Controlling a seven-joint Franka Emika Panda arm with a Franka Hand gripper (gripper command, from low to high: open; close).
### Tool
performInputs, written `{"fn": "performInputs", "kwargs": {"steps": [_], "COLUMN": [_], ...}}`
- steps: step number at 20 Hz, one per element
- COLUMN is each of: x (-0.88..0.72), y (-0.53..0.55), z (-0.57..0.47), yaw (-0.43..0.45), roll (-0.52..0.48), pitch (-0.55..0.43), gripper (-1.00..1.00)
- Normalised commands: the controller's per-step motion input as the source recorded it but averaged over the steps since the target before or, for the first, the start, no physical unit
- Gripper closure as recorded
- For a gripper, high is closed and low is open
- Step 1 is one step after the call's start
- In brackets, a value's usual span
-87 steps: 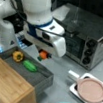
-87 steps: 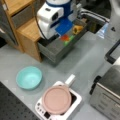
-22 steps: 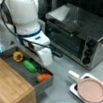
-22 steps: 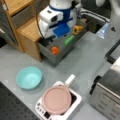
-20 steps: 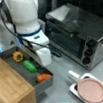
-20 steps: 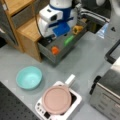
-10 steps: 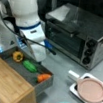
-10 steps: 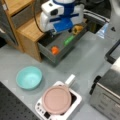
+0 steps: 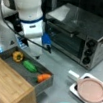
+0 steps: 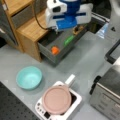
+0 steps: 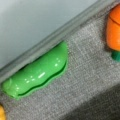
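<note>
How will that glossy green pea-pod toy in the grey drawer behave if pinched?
The glossy green pea-pod toy looks like hard moulded plastic, so probably stiff and light. Its shiny highlights suggest the fingers could slip. It lies against the grey felt-lined drawer wall, so it likely won't roll.

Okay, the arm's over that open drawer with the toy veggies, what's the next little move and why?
Probably a move away from the drawer. The wrist view is filled by the green pea pod lying against the drawer wall, and in a front view the gripper hangs above the drawer, not touching anything.
</note>
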Motion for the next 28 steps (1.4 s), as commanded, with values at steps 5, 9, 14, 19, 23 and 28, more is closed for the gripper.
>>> {"fn": "performInputs", "kwargs": {"steps": [5, 9, 14, 19, 23, 28], "x": [-0.19, -0.17, -0.13, -0.08, -0.06, -0.06], "y": [0.37, 0.41, 0.3, 0.13, 0.08, 0.09], "z": [0.04, 0.01, 0.01, 0.01, -0.01, -0.01], "yaw": [-0.65, -0.406, -0.25, -0.145, -0.116, -0.251], "roll": [-0.094, 0.034, 0.122, 0.115, 0.117, 0.172], "pitch": [-0.092, -0.054, 0.008, -0.002, 0.002, 0.061], "gripper": [-1.0, -1.0, -1.0, -1.0, -1.0, -1.0]}}
